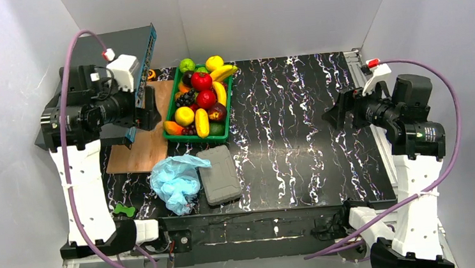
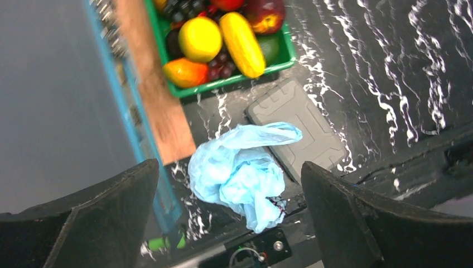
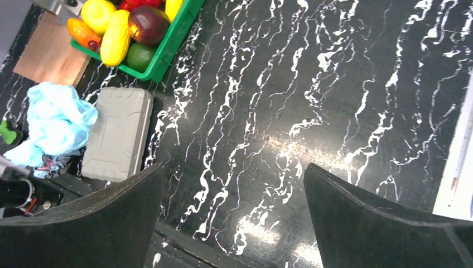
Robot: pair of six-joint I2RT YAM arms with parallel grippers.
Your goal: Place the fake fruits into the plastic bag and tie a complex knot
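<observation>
The fake fruits point(image 1: 201, 98) lie heaped in a green tray point(image 1: 228, 106) at the back left: yellow, red, green and purple pieces. In front of the tray the light-blue plastic bag point(image 1: 176, 180) lies crumpled on the table, loose, and no knot is in view. My left gripper point(image 1: 148, 109) hangs open above the wooden board, left of the tray. From its wrist view the bag point(image 2: 234, 167) shows far below between the open left gripper point(image 2: 228, 164). My right gripper point(image 1: 337, 114) is open over the bare right side. The right gripper point(image 3: 232, 166) holds nothing.
A grey ribbed case point(image 1: 219, 175) lies right beside the bag. A wooden board point(image 1: 146, 141) sits left of the tray, with a dark blue-edged box point(image 1: 131, 47) behind it. A small green piece point(image 1: 124, 211) lies at the front left. White walls close in three sides.
</observation>
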